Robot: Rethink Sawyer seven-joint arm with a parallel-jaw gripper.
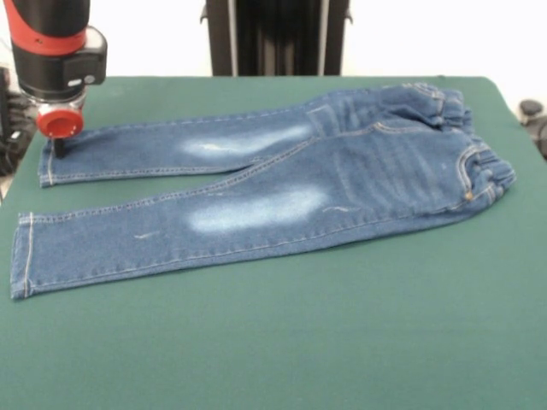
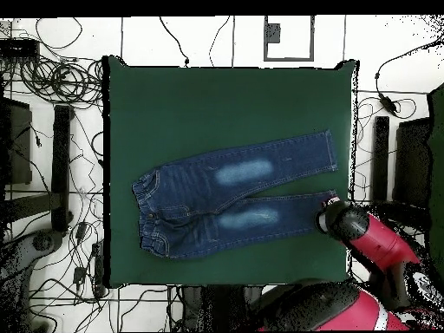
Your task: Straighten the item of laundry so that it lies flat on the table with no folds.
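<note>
**Q:** Front view first: where is your tool?

**Me:** My gripper (image 1: 60, 149) hangs at the far left corner of the table (image 1: 342, 342), right at the hem of the farther leg of the jeans (image 1: 256, 192). A red round collar sits just above its dark tip. The tip looks to be touching or just at the denim's cuff edge, but I cannot tell which. Whether my fingers are spread or pressed together, I cannot tell either; the tip is too small and dark.

**Q:** And the laundry itself?

**Me:** The jeans lie lengthwise across the far half of the green cloth, waistband at the right, both cuffs at the left. The near leg reaches further left than the far leg. Both legs look smooth, each with a pale faded patch at the thigh. The gathered waistband is bunched, and the far side of the waist is rumpled up a little.

**Q:** Does the overhead view agree?

**Me:** Yes, turned half round. There the jeans (image 2: 230, 204) lie across the middle of the table (image 2: 217, 104), waistband left and cuffs right, legs spread in a narrow V. My red arm comes in from the lower right, with the gripper (image 2: 328, 208) over the cuff of the leg nearer my base.
</note>
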